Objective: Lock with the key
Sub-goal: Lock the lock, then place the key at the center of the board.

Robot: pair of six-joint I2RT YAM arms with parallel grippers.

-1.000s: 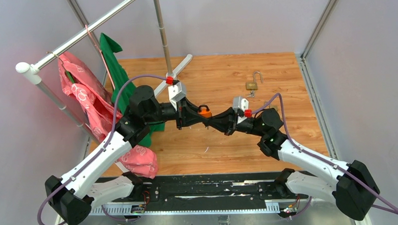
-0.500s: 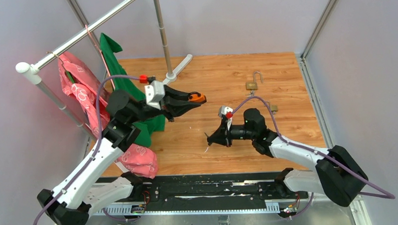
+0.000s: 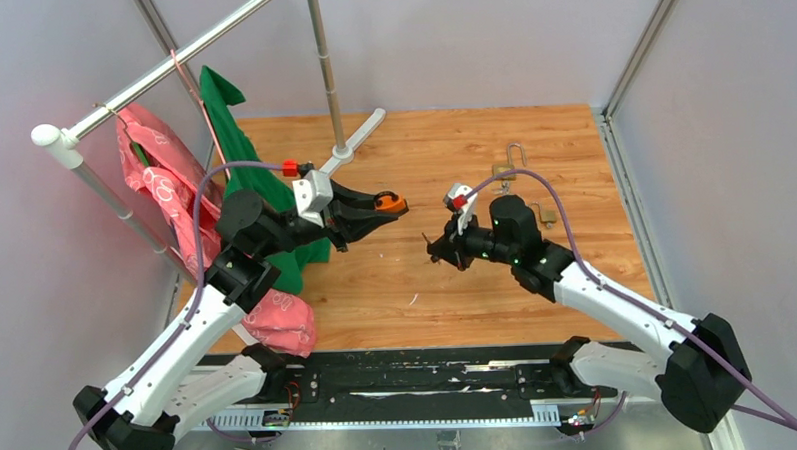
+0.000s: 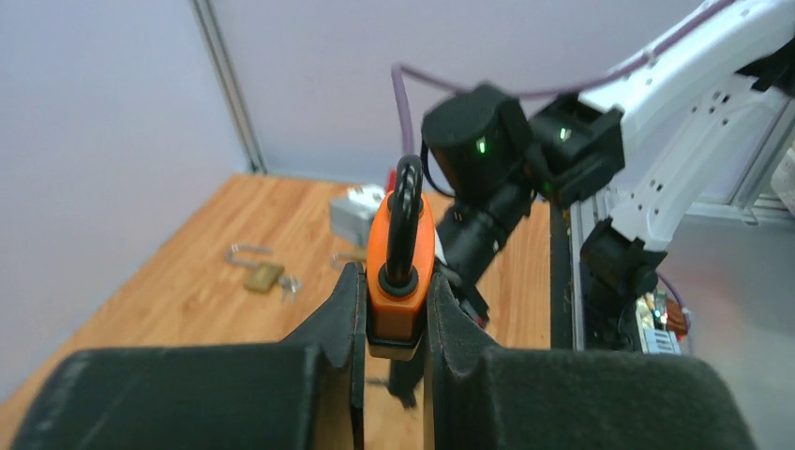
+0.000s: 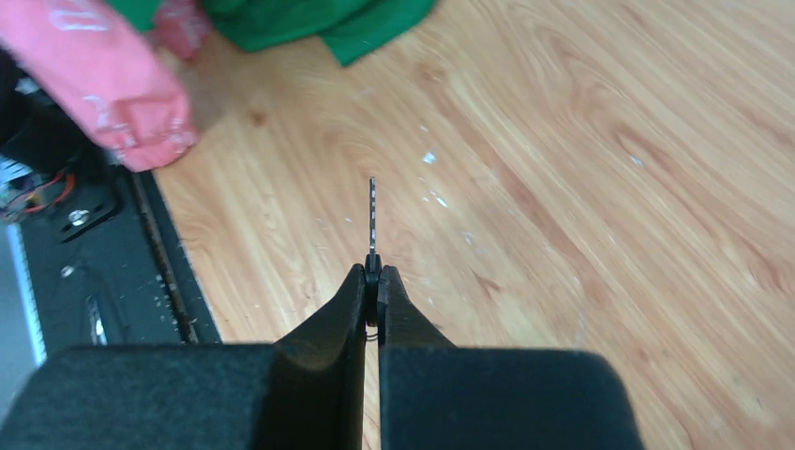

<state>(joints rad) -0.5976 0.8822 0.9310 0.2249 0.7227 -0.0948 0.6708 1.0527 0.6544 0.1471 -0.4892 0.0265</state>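
My left gripper (image 3: 382,210) is shut on an orange padlock (image 3: 391,201) with a black shackle and holds it in the air, left of centre. In the left wrist view the orange padlock (image 4: 400,267) sits squeezed between the fingers (image 4: 339,323). My right gripper (image 3: 437,250) is shut on a thin key, its blade (image 5: 372,217) sticking out beyond the fingertips above the wooden floor. The two grippers are apart, facing each other across a gap.
A brass padlock (image 3: 504,169) with an open shackle and keys lies on the wooden table (image 3: 572,149) at the back right; another lock (image 3: 547,215) lies behind the right arm. A clothes rack (image 3: 169,68) with pink and green garments (image 3: 226,141) stands on the left.
One second ago the grippers met at the centre. They pulled apart: the left took the padlock up and left, the right went low with the key and has since risen slightly.
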